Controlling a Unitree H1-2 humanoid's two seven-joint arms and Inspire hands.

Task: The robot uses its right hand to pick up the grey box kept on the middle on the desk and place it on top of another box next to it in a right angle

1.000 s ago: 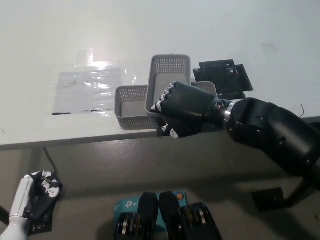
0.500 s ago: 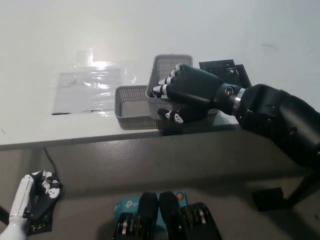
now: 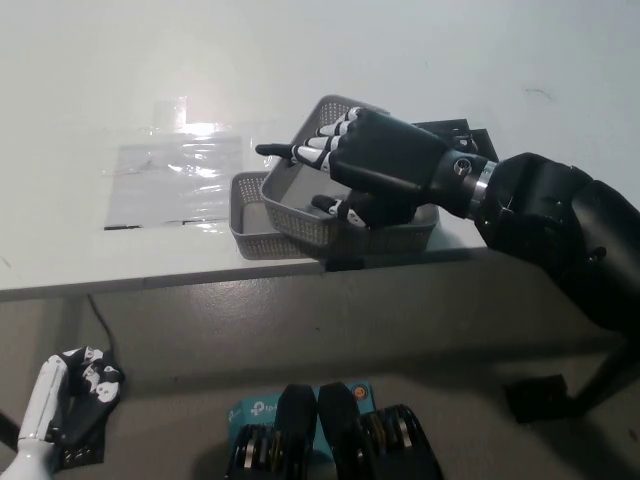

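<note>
White-tipped black fingers [image 3: 318, 152] are opened out above a grey box [image 3: 300, 205], a perforated basket, with the thumb over its open top. The right hand [image 3: 372, 168] is opening to release this box, which lies tilted, its left end dipping over the lower grey box [image 3: 255, 215] that sits flat on the desk [image 3: 300, 60] near the front edge.

Judged from this, the pick-up is done and the box is above its target, overlapping it at a slant. It appears not yet squared to a right angle, but is being released.

A flat black item [image 3: 470, 140] lies just behind the wrist, and clear plastic sheeting [image 3: 175, 170] lies to the left. The desk edge runs just below both boxes, so room toward the robot is tight. The white left hand [image 3: 55, 415] rests below the desk at lower left; its fingers are curled closed.
</note>
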